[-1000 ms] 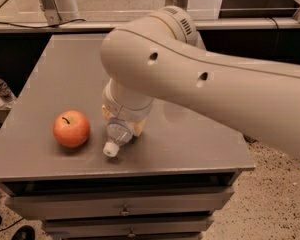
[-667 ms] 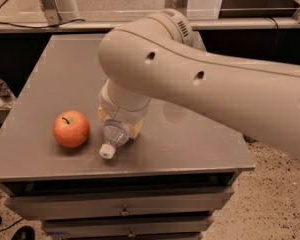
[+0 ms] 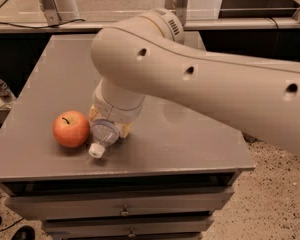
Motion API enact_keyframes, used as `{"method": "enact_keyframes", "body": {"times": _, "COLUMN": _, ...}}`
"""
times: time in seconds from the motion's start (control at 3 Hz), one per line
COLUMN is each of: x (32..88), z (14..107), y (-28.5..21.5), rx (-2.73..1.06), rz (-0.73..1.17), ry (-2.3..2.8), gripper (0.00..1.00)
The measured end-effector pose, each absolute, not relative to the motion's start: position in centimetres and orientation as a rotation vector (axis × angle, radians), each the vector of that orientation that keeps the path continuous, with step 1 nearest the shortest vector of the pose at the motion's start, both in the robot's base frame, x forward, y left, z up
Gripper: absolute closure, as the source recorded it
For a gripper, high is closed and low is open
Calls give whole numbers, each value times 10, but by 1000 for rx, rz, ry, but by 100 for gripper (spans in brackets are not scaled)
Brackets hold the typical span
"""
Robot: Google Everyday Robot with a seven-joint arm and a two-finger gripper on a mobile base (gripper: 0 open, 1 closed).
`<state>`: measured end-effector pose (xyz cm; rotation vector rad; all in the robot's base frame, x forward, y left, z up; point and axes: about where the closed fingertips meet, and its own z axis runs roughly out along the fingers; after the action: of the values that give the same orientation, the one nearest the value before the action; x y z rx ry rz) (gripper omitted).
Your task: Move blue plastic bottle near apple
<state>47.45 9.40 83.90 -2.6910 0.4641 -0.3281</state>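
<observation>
The apple [image 3: 71, 129] is seen at the front left of the surface [image 3: 190, 144]. Just right of it — almost touching — the blue plastic bottle [image 3: 104, 136] is laid cap-forward, its long axis running back beneath the hand [image 3: 110, 124]. Whether the bottle is gripped cannot be told — the hand is hidden by the wrist.

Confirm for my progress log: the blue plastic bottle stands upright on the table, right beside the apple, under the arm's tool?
Not quite. The camera view shows the blue plastic bottle lying on its side, not upright, with its white cap toward the front edge. The rest holds: it is on the table, right beside the apple, with the tool at the arm's end directly over it.
</observation>
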Motion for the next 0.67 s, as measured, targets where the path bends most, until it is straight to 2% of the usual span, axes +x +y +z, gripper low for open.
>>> {"method": "enact_keyframes", "body": {"times": 0.33, "x": 475, "z": 840, "y": 94, "rx": -2691, "rz": -328, "ry": 464, "gripper": 14}}
{"method": "enact_keyframes", "body": {"times": 0.67, "x": 481, "z": 840, "y": 102, "rx": -2720, "rz": -353, "ry": 450, "gripper": 0}}
